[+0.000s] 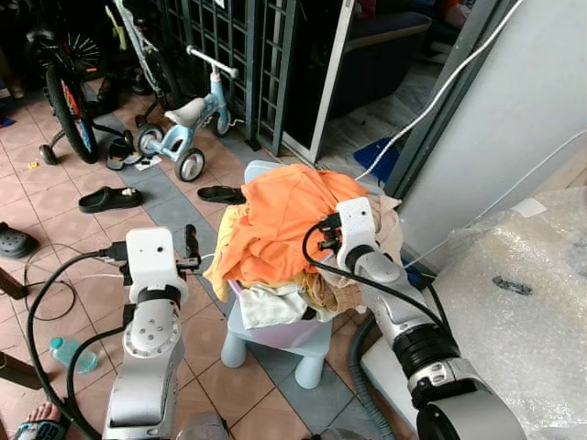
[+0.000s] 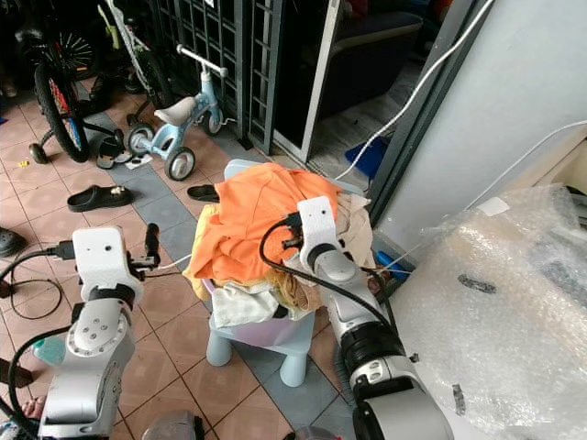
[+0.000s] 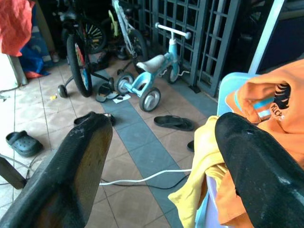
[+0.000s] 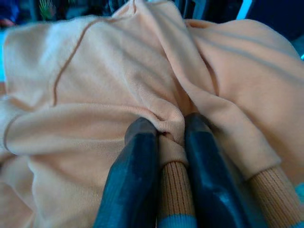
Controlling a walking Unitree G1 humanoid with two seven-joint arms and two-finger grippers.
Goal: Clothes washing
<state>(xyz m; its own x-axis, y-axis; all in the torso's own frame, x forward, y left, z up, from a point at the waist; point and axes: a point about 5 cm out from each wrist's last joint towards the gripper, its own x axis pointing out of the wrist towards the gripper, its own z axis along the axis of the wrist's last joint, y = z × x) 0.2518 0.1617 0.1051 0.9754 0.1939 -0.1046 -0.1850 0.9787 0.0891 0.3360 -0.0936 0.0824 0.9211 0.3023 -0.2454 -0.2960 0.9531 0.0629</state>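
On a small pale blue stool (image 1: 275, 335) standing on the tiled floor (image 1: 73, 229) sits a heap of clothes, topped by an orange garment (image 1: 280, 215) with a yellow one (image 1: 223, 247) hanging off the robot's-left side and a white piece (image 1: 271, 307) lower down. At the right of the heap, the right tool (image 4: 164, 137) is pressed into the orange garment, its two black fingers (image 4: 133, 180) drawn close together and pinching a fold of the fabric by a ribbed cuff. Beside the stool, the left tool (image 3: 156, 156) is raised with its fingers (image 3: 71, 171) spread wide and nothing between them; one finger lies near the yellow cloth. Beyond the heap stand a light blue balance bike (image 1: 188, 124) and a bicycle (image 1: 69, 82), with black sandals (image 1: 108, 197) lying on the tiles. To the robot's right, bubble wrap (image 1: 523, 302) covers a large object.
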